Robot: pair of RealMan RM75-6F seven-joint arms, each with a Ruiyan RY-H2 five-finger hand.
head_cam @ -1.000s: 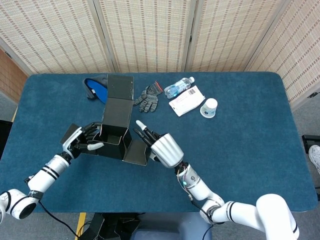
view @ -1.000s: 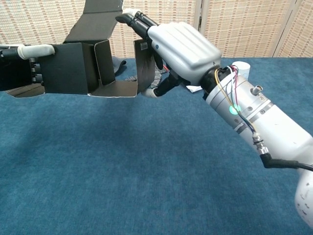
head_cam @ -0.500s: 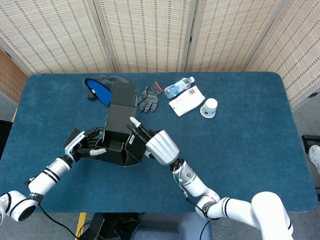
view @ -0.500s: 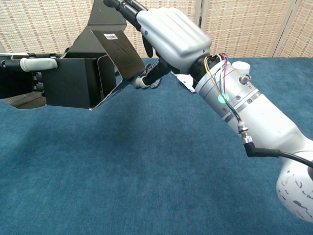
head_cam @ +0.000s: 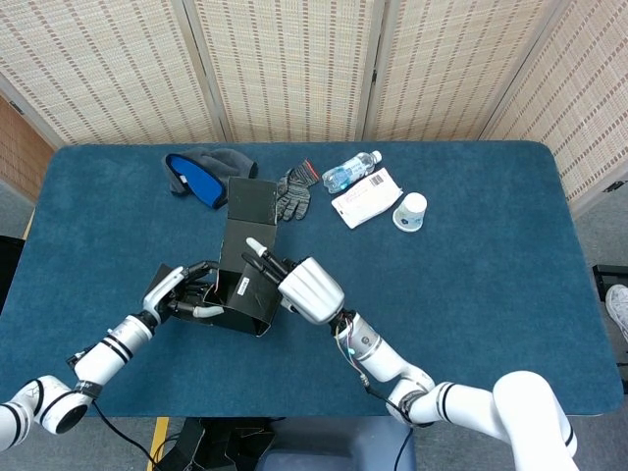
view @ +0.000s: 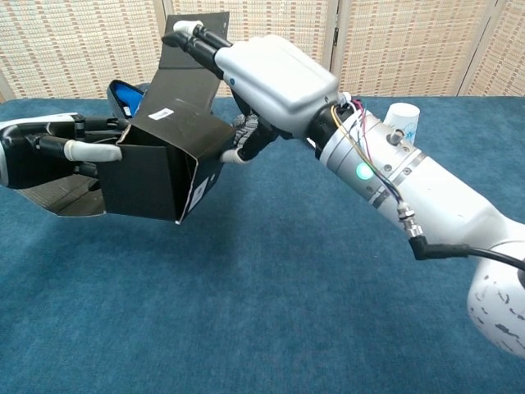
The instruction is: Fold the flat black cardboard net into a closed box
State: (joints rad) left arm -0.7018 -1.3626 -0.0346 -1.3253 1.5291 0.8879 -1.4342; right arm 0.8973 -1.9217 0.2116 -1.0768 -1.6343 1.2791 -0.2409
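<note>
The fingers (head_cam: 257, 253) of the right hand (head_cam: 299, 287) lie stretched out over a side flap of the black cardboard box (head_cam: 240, 285), pressing it down toward the box body; in the chest view the thumb shows under that flap near its edge, so the flap sits between thumb and fingers and the hand grasps it. The left hand (head_cam: 183, 294) holds the opposite side of the box, its fingers (view: 86, 150) wrapped around the left wall, with one pale-tipped finger lying across the front face.

The box is half folded and sits at the left-centre of the blue desk (head_cam: 471, 294), between the two hands. In the chest view it appears lifted and tilted, its lower corner above the desk surface. A small white label (view: 162, 112) shows on the folded flap. The long lid panel (head_cam: 251, 202) is open and reaches away from the robot toward the far edge of the desk.

Beyond the box lie a blue and dark cloth item (head_cam: 196, 172) and a grey knitted glove (head_cam: 290, 194), the glove just beside the lid panel's end. Further right are a clear plastic bottle (head_cam: 351, 170), a white packet with printed text (head_cam: 367, 197) and a white paper cup (head_cam: 411, 210), all well apart from the hands. Woven screens (head_cam: 294, 59) stand behind the desk.
</note>
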